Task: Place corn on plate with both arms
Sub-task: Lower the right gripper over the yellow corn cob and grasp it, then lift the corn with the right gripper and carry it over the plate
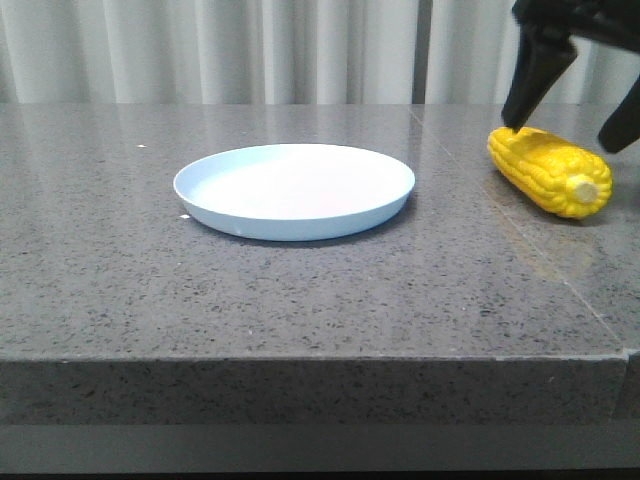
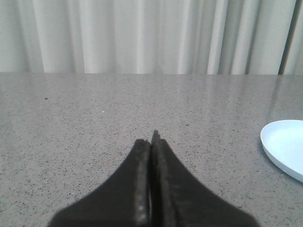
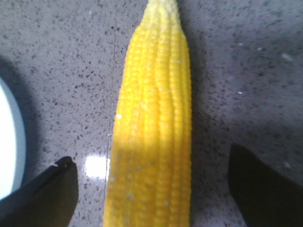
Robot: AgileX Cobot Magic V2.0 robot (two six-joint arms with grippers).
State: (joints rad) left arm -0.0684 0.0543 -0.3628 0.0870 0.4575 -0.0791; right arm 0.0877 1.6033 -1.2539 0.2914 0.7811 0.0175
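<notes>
Bright yellow plastic corn cob [image 1: 551,170] on grey stone table [image 1: 300,290], beside round pale blue plate [image 1: 294,190]; right gripper [image 3: 151,182] spread wide astride cob; left gripper [image 2: 150,142] fingers pressed together, empty.

The plate [image 1: 294,190] sits on the table [image 1: 300,300] near the middle, and the corn [image 1: 550,170] lies on the table well to its right, apart from it, with its stub end toward the front edge. The right gripper [image 1: 570,125] hangs over the corn, one finger on each side of the cob with a gap to each. The left gripper [image 2: 151,142] is high over the table to the left of the plate, with the curtain [image 1: 250,50] behind the table's far edge.
</notes>
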